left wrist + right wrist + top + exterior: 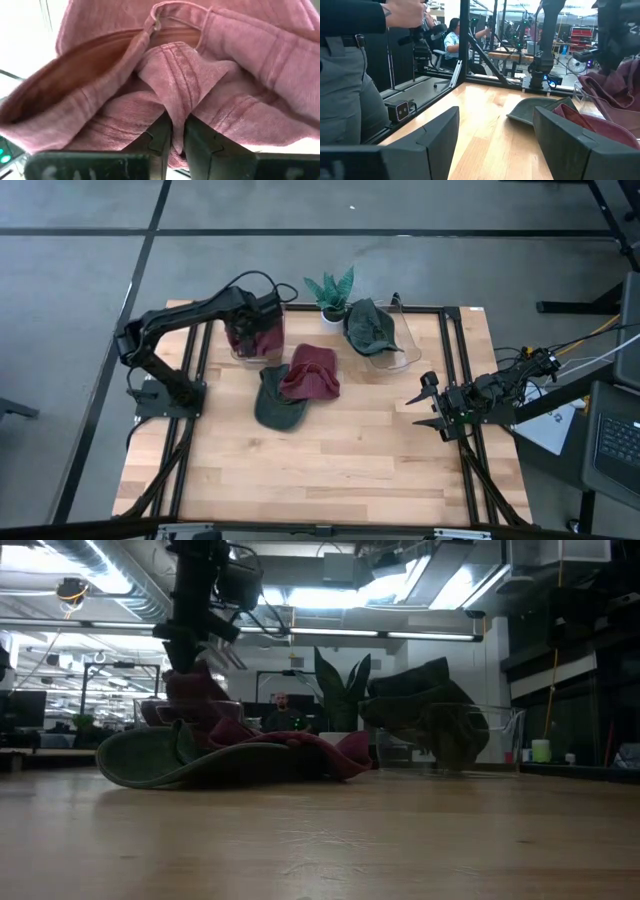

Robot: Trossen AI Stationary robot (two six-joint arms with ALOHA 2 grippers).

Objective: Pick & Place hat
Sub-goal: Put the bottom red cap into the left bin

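Observation:
A maroon hat point(255, 335) hangs at my left gripper point(262, 312), which is shut on it over the left clear bin point(238, 352) at the table's far side. The low view shows the hat point(195, 690) dipping into that bin point(150, 712). A green cap point(272, 405) lies on the table's middle with a red cap point(311, 372) overlapping its far edge. Another dark green hat point(370, 325) sits in the right clear bin point(400, 352). My right gripper point(428, 406) waits open at the table's right edge. My left gripper pinches a raised fold of the maroon hat's crown cloth point(176, 107) between its two fingers point(160, 137), coming from above and pointing down. The hat hangs bunched below the fingers, its lower part inside the clear bin; whether it touches the bin's floor cannot be seen.
A small potted plant point(331, 292) stands at the far edge between the two bins. Black frame rails point(452, 360) run along the table's left and right sides. Bare wood point(330, 470) fills the near half. People show in the room beyond point(452, 37).

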